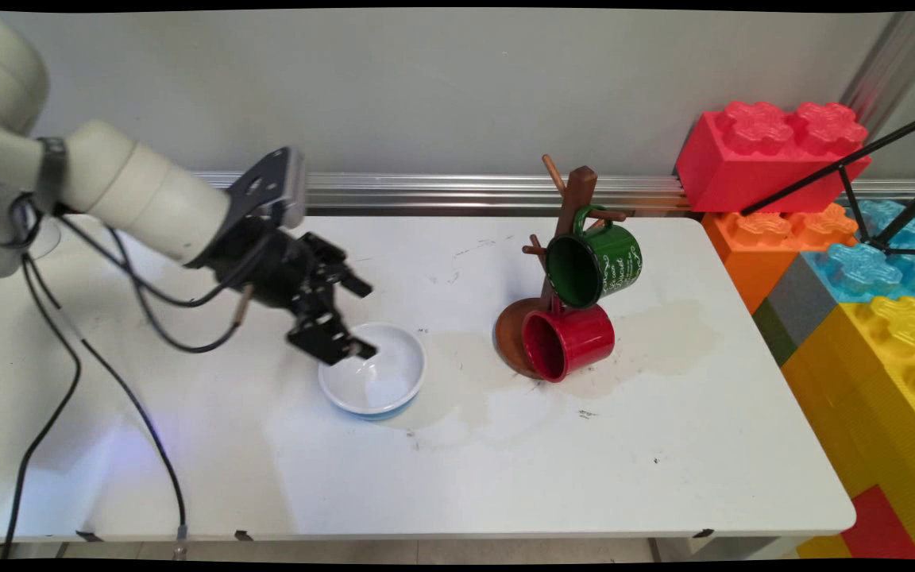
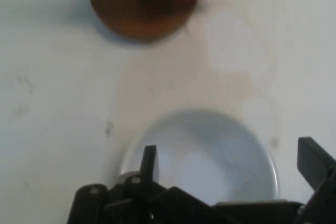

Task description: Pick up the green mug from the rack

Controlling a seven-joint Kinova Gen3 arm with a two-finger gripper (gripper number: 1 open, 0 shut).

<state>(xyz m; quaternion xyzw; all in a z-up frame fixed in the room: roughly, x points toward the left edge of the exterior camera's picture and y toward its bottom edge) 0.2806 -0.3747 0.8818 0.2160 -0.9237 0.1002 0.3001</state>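
While the gripper (image 1: 362, 318) hangs low over the left rim of the white bowl (image 1: 382, 377), its fingers (image 2: 149, 158) stand wide apart, holding nothing; in the hand view one fingertip shows at each side of the bowl (image 2: 210, 156). The bowl sits on the white desk (image 1: 505, 461), left of the wooden mug stand (image 1: 573, 214). On the stand, well right of the bowl, a green mug (image 1: 596, 266) hangs above a red mug (image 1: 569, 342). Further right of the stand, off the desk, big toy bricks (image 1: 823, 206) are stacked.
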